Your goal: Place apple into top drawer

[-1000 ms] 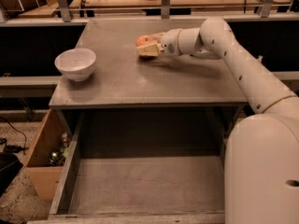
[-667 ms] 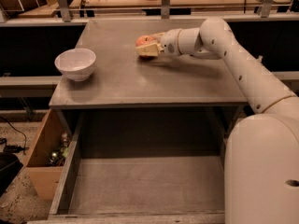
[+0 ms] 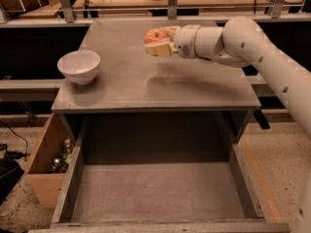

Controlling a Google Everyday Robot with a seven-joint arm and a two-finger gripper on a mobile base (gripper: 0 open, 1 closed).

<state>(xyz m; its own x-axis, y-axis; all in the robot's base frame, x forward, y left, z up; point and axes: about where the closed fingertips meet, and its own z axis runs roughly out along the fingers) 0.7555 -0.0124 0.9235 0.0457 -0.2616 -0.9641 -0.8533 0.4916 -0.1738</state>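
My gripper (image 3: 157, 43) is closed around the apple (image 3: 154, 35), its tan fingers (image 3: 159, 49) pressed against the fruit's sides, holding it above the tabletop (image 3: 194, 89) toward the far edge, about midway between the left and right edges. My arm's shadow falls on the grey surface beneath. A white bowl (image 3: 79, 66) sits near the left edge. Below the front edge, the top drawer (image 3: 155, 191) stands pulled open, with a tan wooden box (image 3: 43, 155) on the floor beside its left wall.
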